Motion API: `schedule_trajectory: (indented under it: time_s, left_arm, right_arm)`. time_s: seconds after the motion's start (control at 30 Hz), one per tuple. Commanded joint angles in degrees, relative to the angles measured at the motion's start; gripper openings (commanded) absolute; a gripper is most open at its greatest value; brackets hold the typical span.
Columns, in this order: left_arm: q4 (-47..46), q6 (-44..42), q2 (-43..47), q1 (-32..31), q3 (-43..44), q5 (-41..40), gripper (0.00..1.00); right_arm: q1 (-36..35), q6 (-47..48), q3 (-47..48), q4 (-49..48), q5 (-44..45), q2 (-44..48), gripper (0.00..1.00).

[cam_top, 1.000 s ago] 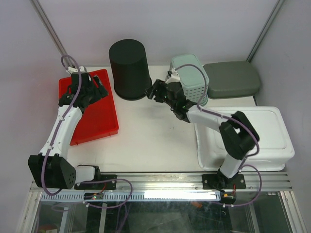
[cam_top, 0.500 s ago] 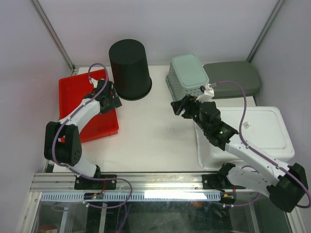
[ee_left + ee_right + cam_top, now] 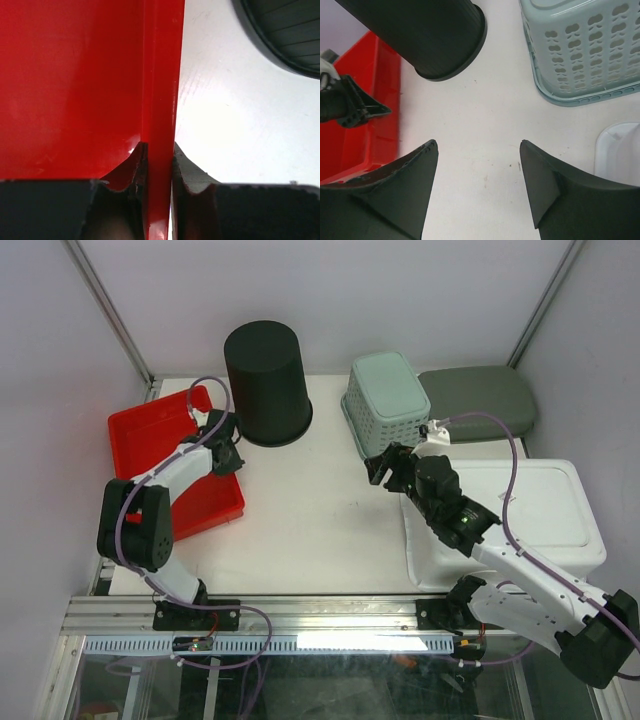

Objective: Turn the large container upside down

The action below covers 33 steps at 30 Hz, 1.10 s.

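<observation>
Pinching the right-hand wall of the red container, the left pincer sits partway along that wall. In the left wrist view the two fingers press on the thin red wall from both sides: one inside the container, one outside over the white table.

Red container: at the left of the table, open side up, set askew to the table's edge. Whether any corner is off the surface: cannot tell.

Black bin: mouth down, at the far edge, just beside the left pincer and the red container's wall, with a strip of bare table showing between them in the left wrist view.

Right pincer: spread wide, nothing between its fingers. It hangs over bare table, near the pale green perforated basket, which stands bottom up.

White tub: bottom up at the right of the table, under the right arm.

Grey-green lid: flat at the far right, touching or just behind the basket.
</observation>
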<state>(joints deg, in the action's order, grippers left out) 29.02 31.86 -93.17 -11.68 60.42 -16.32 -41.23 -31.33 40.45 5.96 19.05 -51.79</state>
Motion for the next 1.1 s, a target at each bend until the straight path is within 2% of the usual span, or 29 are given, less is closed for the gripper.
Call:
schedule_trajectory:
  time_s: [0.0, 0.2, 0.37, 0.7, 0.97, 1.07]
  left_arm:
    - [0.77, 8.97, 13.58, 0.60, 0.03, 4.33, 0.00]
    - [0.97, 19.29, 26.73, 0.53, -2.05, 14.64, 0.00]
    - [-5.24, 26.70, 32.79, -1.96, -4.69, 22.46, 0.00]
    - [-32.42, 37.74, 44.00, -4.32, -16.99, 33.07, 0.00]
    - [-54.68, 46.47, 43.95, -4.74, -26.01, 37.69, 0.00]
    - [-59.82, 48.42, 43.42, -4.80, -28.09, 38.05, 0.00]
  right_arm:
    - [0.01, 3.37, 2.81, 0.12, 2.88, 2.14, 0.70]
    - [0.10, 5.77, 3.71, 0.38, 3.89, 4.29, 0.71]
    - [0.03, 6.29, 4.23, 1.25, 3.22, 5.74, 0.71]
    - [0.08, 6.67, 4.41, 3.17, 1.91, 8.49, 0.71]
    - [0.06, 7.10, 4.73, 2.91, 0.89, 8.47, 0.71]
    - [0.01, 7.07, 4.73, 3.43, 0.55, 8.55, 0.71]
